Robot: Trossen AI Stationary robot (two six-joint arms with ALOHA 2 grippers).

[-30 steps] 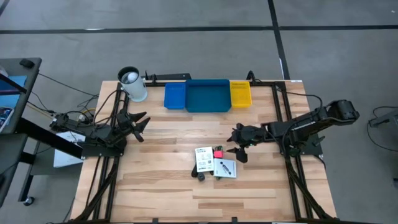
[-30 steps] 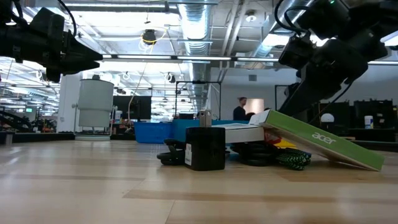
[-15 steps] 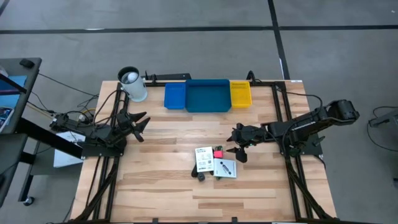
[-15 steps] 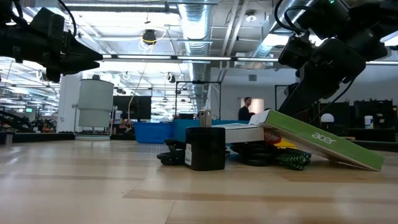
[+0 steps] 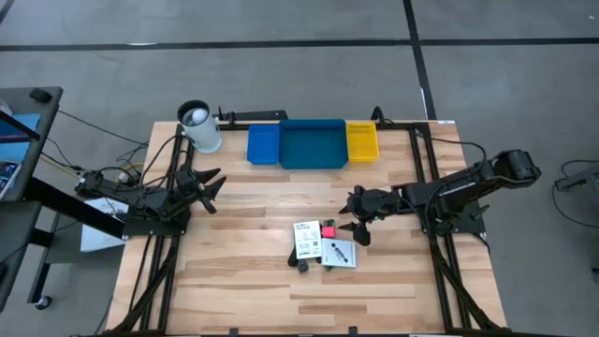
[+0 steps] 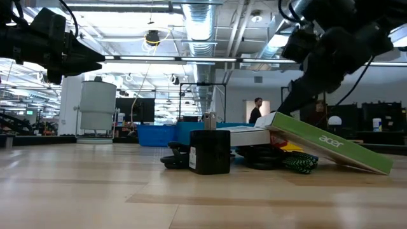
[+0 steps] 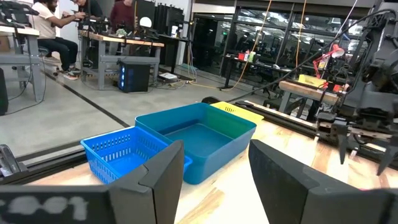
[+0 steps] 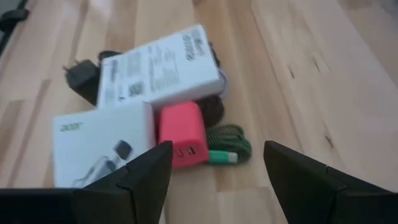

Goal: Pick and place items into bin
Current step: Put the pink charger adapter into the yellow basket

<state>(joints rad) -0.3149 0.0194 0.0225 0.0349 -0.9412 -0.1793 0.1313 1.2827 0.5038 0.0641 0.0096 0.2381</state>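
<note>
The items lie in a small pile on the wooden table: two white printed packets (image 5: pixel 308 240) (image 5: pixel 341 253), a red block (image 8: pixel 181 142), a green cable (image 8: pixel 230 146) and a black plug piece (image 6: pixel 210 151). One packet (image 6: pixel 331 149) leans tilted on the pile. My right gripper (image 5: pixel 355 217) hovers open just to the right of the pile, and the red block and green cable show between its fingers (image 8: pixel 217 163) in the wrist view. The trays, small blue (image 5: pixel 263 144), wide blue (image 5: pixel 313 143) and yellow (image 5: pixel 362 140), stand in a row at the far edge. My left gripper (image 5: pixel 216 192) waits open at the table's left.
A white-and-black cup (image 5: pixel 199 126) stands at the far left corner beside the trays. Bare wood lies between the pile and the trays and along the near edge. People and desks show in the room beyond the table.
My right gripper has shifted slightly toward the pile and has risen a little in the low view, staying open. The items have not moved. A person in the background has walked toward the right.
</note>
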